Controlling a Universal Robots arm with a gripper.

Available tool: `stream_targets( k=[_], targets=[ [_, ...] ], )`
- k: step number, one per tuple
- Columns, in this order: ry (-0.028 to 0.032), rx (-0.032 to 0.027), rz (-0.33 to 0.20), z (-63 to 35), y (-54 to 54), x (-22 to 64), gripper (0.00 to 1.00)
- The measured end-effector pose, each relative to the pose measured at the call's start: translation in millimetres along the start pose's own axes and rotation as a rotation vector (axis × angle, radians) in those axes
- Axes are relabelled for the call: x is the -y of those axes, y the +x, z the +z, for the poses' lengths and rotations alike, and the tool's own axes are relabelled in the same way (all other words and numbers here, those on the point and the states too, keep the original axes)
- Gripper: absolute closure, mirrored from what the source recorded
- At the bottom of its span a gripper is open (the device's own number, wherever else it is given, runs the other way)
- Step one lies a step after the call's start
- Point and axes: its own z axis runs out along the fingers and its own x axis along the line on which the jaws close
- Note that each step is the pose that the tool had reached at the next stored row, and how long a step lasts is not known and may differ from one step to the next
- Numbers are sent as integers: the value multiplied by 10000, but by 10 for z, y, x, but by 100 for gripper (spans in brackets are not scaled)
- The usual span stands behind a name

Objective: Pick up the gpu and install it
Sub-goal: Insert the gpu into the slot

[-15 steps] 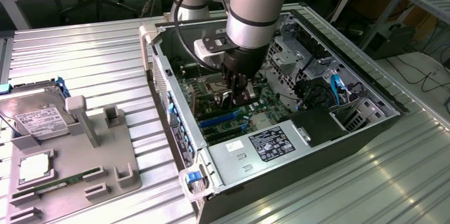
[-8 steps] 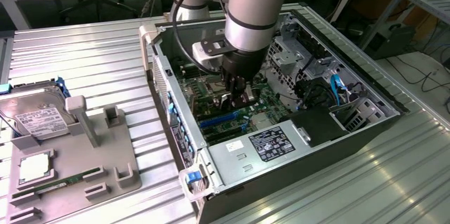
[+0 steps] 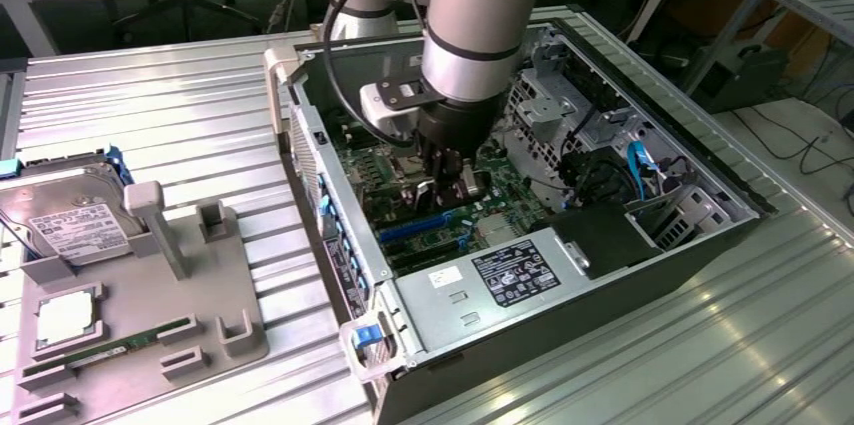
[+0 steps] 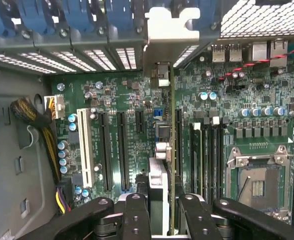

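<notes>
A ribbed metal table (image 3: 160, 105) carries an open computer case (image 3: 694, 160), which lies on its side, and at the exterior view's left a gray holder (image 3: 200, 315) with a hard drive (image 3: 74, 225) and a long memory stick (image 3: 114, 350) on it. The arm reaches down into the case, and the gripper (image 3: 447, 185) is low over the motherboard (image 4: 112, 100). In the wrist view the gpu (image 4: 159, 175) is seen on edge, and the black fingers (image 4: 137, 215) press it from both sides. Its silver bracket (image 4: 169, 30) is at the rear wall of the case. The card stands upright between the black expansion slots (image 4: 122, 150) and the processor socket (image 4: 256, 182). Whether it already sits in a slot I cannot tell.
</notes>
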Motion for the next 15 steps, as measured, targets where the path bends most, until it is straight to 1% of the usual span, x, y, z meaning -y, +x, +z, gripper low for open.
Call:
stream_targets(
  k=[3, 11, 15],
  targets=[
    [0, 1, 7, 15, 19, -1, 72],
    [-18, -1, 22, 44, 24, -55, 72],
    [-27, -3, 23, 56, 25, -65, 72]
  ],
)
